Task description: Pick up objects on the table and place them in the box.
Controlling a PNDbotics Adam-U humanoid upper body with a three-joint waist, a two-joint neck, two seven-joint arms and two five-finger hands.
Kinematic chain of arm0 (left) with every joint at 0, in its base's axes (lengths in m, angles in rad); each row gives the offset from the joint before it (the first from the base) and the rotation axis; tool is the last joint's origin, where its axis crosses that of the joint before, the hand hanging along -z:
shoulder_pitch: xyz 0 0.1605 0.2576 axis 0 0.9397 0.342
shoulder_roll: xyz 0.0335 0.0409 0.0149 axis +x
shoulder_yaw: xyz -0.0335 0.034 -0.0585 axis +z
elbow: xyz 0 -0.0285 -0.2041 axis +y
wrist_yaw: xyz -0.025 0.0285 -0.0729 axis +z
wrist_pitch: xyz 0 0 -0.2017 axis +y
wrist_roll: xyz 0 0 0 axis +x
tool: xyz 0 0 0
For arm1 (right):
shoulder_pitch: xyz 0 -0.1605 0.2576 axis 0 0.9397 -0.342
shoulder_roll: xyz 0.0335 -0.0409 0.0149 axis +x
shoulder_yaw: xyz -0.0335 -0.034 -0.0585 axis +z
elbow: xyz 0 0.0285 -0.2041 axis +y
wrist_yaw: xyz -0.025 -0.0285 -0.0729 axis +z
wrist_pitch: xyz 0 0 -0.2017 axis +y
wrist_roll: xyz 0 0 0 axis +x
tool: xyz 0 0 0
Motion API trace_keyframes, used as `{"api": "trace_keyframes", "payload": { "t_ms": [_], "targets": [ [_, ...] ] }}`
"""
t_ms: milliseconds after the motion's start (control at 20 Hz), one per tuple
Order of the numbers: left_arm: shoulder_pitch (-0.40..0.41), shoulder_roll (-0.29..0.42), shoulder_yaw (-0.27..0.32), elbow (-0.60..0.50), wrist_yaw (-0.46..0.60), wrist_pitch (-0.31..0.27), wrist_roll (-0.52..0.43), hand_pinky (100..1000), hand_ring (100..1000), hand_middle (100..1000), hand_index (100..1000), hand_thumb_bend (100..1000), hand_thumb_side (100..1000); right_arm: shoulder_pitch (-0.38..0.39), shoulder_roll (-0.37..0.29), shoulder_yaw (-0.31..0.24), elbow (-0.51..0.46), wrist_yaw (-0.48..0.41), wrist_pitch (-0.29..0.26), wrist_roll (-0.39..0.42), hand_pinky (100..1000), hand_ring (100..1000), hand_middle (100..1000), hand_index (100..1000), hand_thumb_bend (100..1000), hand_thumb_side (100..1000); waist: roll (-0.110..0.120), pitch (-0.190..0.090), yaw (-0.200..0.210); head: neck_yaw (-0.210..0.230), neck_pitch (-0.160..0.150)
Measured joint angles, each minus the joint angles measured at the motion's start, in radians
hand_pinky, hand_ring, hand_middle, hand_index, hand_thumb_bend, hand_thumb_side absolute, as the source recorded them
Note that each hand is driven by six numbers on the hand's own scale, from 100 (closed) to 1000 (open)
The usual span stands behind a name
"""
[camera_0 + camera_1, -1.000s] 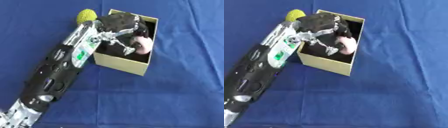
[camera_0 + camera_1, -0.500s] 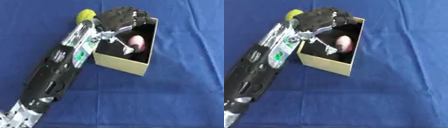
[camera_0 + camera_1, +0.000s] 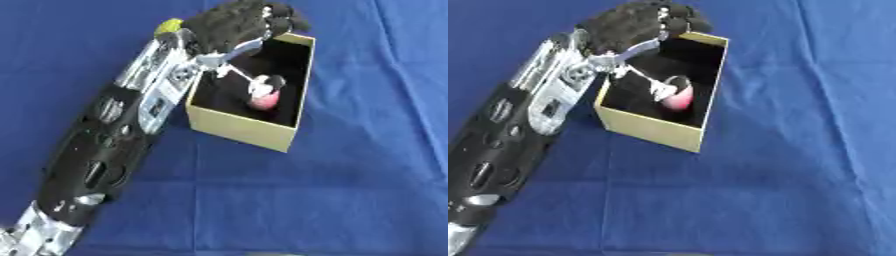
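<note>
Left hand [image 3: 236,22] over the box [image 3: 245,131] at top centre, fingers open, holding nothing, pink ball [image 3: 265,98] inside below them, yellow-green ball [image 3: 168,25] just left on the bench.

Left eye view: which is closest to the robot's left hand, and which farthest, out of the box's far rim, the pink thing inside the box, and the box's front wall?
1. The box's far rim: right under the left hand, at the top.
2. The pink thing: inside the box, below the hand.
3. The box's front wall: lowest, nearest the camera.
</note>
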Motion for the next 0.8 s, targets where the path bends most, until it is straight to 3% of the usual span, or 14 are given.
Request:
{"api": "trace_keyframes", "payload": {
  "t_ms": [100,150,300,450,800],
  "targets": [
    [0.001,0.009,0.007,-0.014,0.020,0.013,-0.005,897,869,835,945,222,267,0.000,0.000,0.000,0.000,0.000,-0.001,-0.001,933,895,446,820,100,523,0.000,0.000,0.000,0.000,0.000],
    [0.001,0.012,0.009,-0.020,0.029,0.019,-0.008,889,868,830,934,221,225,0.000,0.000,0.000,0.000,0.000,-0.001,-0.001,931,894,446,819,100,523,0.000,0.000,0.000,-0.001,0.000],
    [0.000,0.037,0.036,-0.010,0.029,0.043,-0.002,892,875,836,932,241,252,0.021,0.000,-0.005,0.000,0.005,-0.007,-0.007,932,894,444,819,100,523,0.005,-0.007,0.031,-0.035,0.001],
    [-0.020,0.096,0.094,0.040,0.017,0.076,-0.003,892,882,840,934,274,295,0.026,0.000,-0.008,0.000,0.014,-0.012,-0.013,933,895,441,818,100,523,0.005,-0.008,0.027,-0.052,0.001],
    [-0.053,0.241,0.250,0.156,0.041,0.070,-0.020,890,884,839,929,263,257,0.024,0.004,-0.003,0.000,0.027,-0.014,-0.012,933,895,437,817,100,524,0.003,0.002,-0.006,-0.046,0.001]
  ]
}}
